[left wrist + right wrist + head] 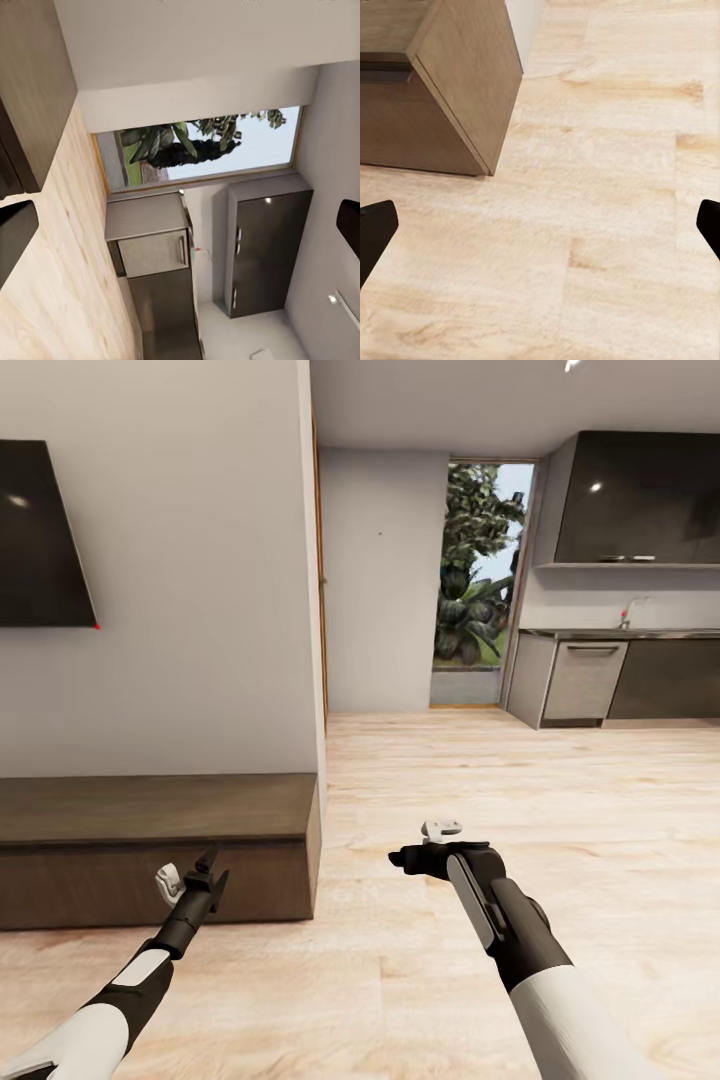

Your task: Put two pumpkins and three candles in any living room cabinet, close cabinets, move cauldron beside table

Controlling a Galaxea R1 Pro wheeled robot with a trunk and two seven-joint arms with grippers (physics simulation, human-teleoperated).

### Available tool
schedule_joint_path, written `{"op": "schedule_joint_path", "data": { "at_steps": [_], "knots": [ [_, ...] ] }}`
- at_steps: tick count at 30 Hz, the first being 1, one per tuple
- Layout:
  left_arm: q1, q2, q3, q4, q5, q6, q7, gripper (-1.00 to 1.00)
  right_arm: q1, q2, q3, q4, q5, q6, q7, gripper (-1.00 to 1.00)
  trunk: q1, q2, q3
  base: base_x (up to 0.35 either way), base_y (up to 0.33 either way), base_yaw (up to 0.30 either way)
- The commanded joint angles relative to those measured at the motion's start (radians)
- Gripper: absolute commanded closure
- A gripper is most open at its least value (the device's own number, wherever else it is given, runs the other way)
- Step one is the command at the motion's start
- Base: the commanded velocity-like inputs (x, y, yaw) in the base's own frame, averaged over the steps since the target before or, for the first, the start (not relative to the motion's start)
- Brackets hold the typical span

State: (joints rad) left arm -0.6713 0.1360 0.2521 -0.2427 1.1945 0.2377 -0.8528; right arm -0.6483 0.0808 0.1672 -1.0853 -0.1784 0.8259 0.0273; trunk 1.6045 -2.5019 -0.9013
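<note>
The long, low dark brown cabinet (pixel 150 840) stands against the white wall at the left, its front panels shut as far as I can see. Its end corner (pixel 450 90) also shows in the right wrist view. My left gripper (pixel 212 865) hovers open in front of the cabinet's right end, holding nothing; its dark fingertips (pixel 15 232) frame the left wrist view. My right gripper (pixel 402 858) is open and empty over bare floor to the right of the cabinet, its fingertips (pixel 375 229) spread wide. The pumpkins, candles, cauldron and table are out of view.
A dark TV screen (pixel 40 535) hangs on the wall above the cabinet. Light wooden floor (pixel 520 820) stretches ahead to a glass door (pixel 480 580) with plants outside. Dark kitchen cupboards and a counter (pixel 620 670) line the far right.
</note>
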Motion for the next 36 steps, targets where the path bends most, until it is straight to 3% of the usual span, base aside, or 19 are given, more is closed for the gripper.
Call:
{"op": "schedule_joint_path", "data": {
  "at_steps": [1, 36],
  "knots": [
    [-0.001, 0.000, -0.002, 0.001, 0.010, 0.010, -0.003, -1.00, -0.001, 0.000, 0.000, -0.001, 0.000, 0.004, 0.002, -1.00, 0.000, 0.000, -0.001, 0.081, 0.053, 0.000],
    [-0.001, -0.001, -0.002, 0.006, 0.010, -0.001, 0.003, -1.00, 0.000, 0.000, 0.000, -0.001, 0.000, 0.004, 0.000, -1.00, 0.000, 0.000, -0.001, 0.050, -0.010, 0.000]
  ]
}}
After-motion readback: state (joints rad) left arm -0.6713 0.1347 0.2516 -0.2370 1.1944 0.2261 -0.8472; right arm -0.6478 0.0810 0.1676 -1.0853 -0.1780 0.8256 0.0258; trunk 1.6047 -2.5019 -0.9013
